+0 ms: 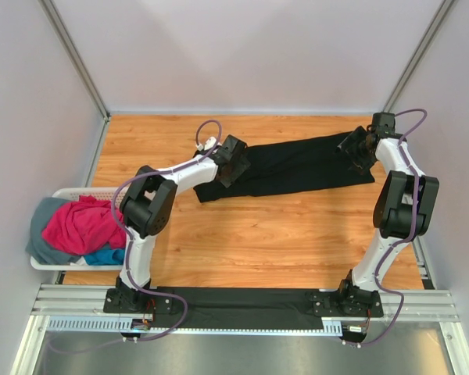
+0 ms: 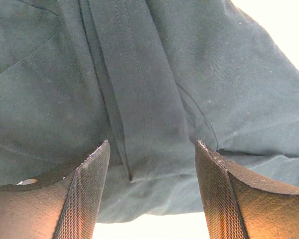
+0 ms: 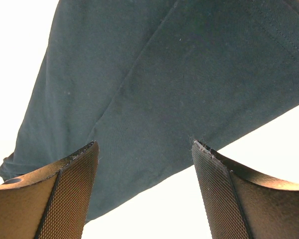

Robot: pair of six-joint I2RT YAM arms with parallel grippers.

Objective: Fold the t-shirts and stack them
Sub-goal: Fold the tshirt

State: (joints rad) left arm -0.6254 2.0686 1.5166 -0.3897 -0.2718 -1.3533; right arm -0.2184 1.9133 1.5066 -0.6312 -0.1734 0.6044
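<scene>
Black t-shirt (image 1: pixel 297 168) lies as a long band on the wooden surface (image 1: pixel 258 242), right of the basket (image 1: pixel 70 192). Its long axis runs left to right, with the right end farther back. The left fingers (image 2: pixel 87 194) and right fingers (image 3: pixel 72 194) gape wide, one pair over each end.

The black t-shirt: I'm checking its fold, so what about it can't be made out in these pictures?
1. Top view: the left pincer and right pincer cover both ends of the black t-shirt.
2. Wrist views: frame edges crop it; overall outline unseen.
3. Whether the open left pincer touches the cloth: unclear everywhere.
</scene>
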